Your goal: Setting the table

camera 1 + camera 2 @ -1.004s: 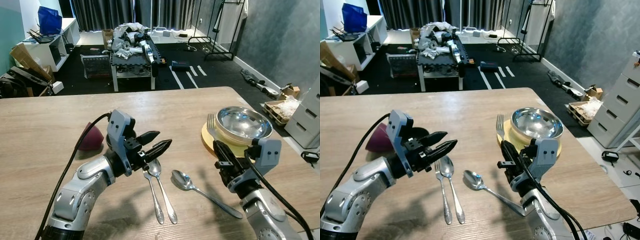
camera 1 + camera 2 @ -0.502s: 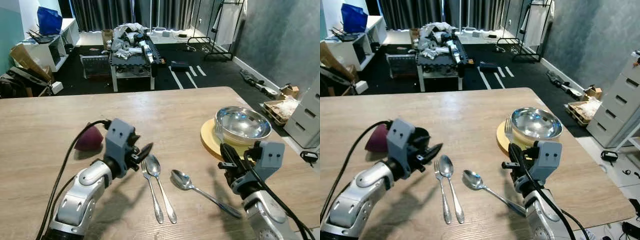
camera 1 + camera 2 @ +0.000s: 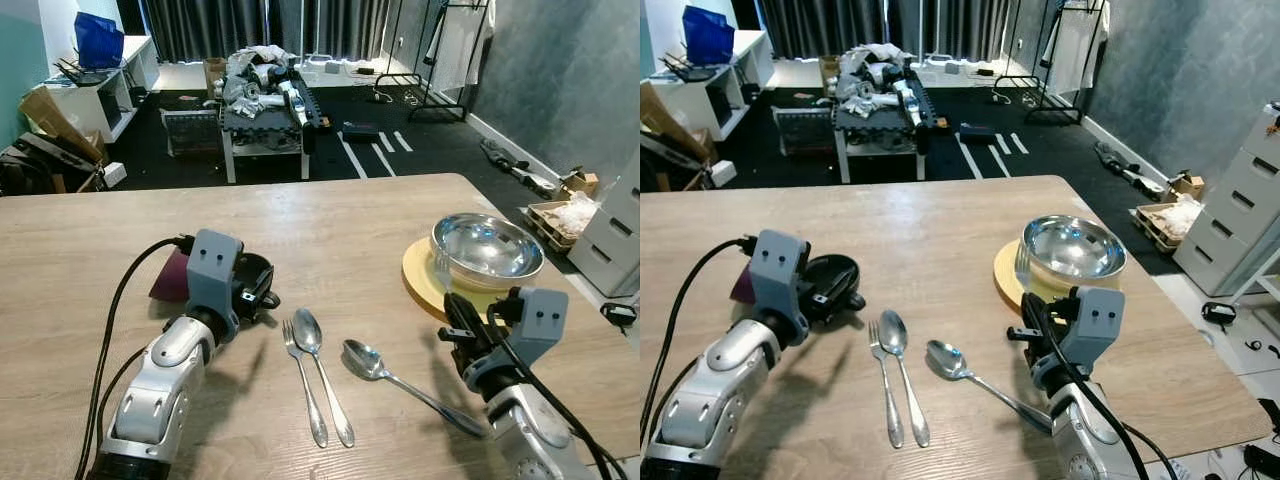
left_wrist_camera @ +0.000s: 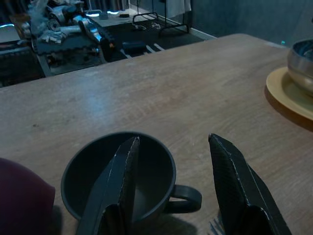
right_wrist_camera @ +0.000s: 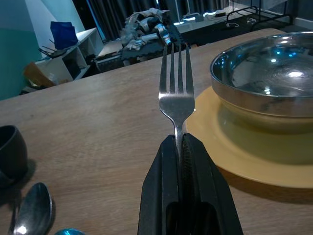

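Retreated left pincer (image 4: pixel 171 183) gapes over round mug (image 4: pixel 120 171); right pincer (image 5: pixel 180 147) pinches steel fork (image 5: pixel 176 88).

You see a dark carpeted floor (image 3: pixel 330 150), a cluttered low white table (image 3: pixel 262 125) at 12 o'clock, and dark grey curtains (image 3: pixel 250 25) behind.

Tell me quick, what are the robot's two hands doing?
Left gripper: open, one of its fingers above the black cup.
Right gripper: shut on the fork.

The head views are bright and sharp. Soft shadows lie on the desk (image 3: pixel 350 220) under both arms. The shiny bowl (image 3: pixel 487 246) has glare. The wrist views are dimmer and bluish.
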